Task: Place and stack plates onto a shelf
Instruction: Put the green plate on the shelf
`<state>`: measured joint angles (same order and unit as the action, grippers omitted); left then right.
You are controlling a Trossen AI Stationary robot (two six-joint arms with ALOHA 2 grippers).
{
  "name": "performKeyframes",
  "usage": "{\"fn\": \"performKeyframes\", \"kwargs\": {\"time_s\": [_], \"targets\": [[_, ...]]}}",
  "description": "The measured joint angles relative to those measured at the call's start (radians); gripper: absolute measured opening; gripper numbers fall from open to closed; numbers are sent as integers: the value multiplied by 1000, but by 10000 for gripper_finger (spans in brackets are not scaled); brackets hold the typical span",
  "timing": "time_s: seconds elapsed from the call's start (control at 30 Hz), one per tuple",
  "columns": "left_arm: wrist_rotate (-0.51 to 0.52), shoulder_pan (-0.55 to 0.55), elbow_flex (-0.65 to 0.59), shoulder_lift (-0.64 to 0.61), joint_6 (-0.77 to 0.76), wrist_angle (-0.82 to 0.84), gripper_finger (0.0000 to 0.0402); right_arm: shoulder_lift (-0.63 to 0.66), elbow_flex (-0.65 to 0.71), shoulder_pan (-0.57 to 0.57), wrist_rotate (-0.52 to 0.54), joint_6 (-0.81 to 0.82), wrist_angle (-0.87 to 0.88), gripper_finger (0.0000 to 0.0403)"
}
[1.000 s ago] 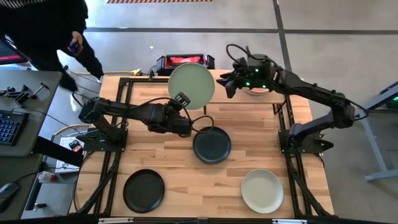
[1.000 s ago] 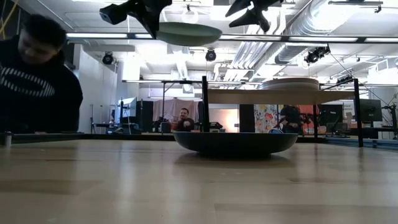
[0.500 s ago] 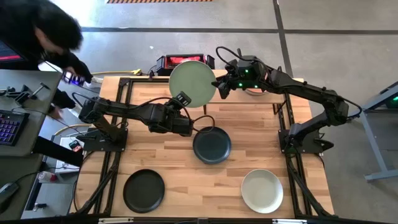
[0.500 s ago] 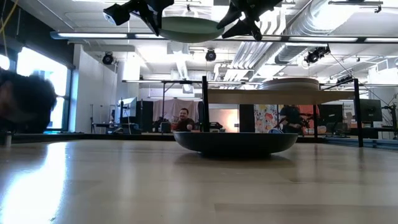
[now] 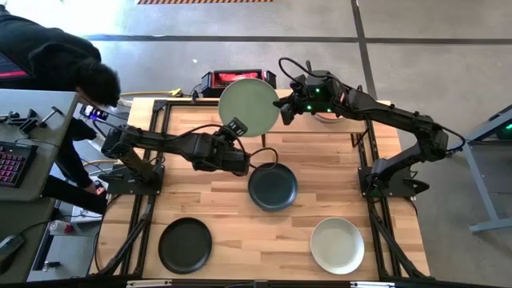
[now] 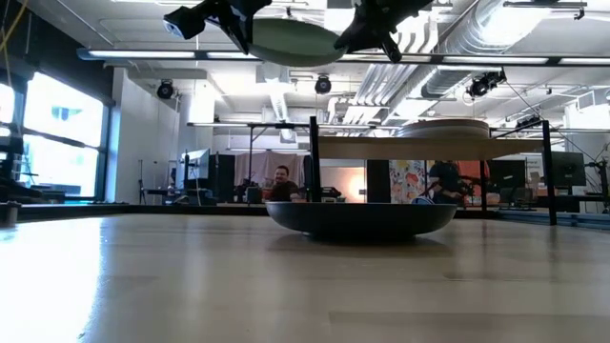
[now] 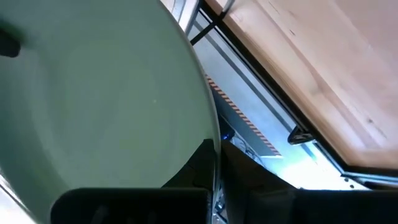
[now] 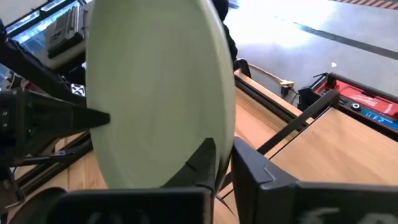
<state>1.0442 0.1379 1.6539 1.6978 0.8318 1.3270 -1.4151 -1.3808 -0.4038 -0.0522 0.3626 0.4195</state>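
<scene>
A handover in mid-air: the left end effector (image 5: 237, 133), pressed together, pinches the near rim of the pale green plate (image 5: 249, 109), a smooth, matte, shallow round held well above the bench near its far edge, while the right end effector (image 5: 282, 112) pinches the same plate's opposite rim. The shelf (image 5: 349, 117), a small light-wood panel on thin black posts already carrying a stack of plates, lies beyond the right end effector toward the bench's far right corner, so the right arm is nearer. A dark teal plate (image 5: 273, 186) rests at bench centre.
</scene>
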Motion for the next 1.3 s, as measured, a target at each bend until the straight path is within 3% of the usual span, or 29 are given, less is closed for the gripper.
{"fn": "performKeyframes", "kwargs": {"time_s": [0.53,0.8,1.03,1.3], "targets": [[-39,0,0,0,-233,-51,48,0,1,0,1,87,5,0],[-123,-22,0,0,-507,-56,104,-1,2,-3,17,124,25,0],[-124,-23,0,0,-688,-58,148,-1,2,-40,11,127,23,0],[-100,11,0,0,-792,-44,151,20,2,-116,31,108,26,2]]}}
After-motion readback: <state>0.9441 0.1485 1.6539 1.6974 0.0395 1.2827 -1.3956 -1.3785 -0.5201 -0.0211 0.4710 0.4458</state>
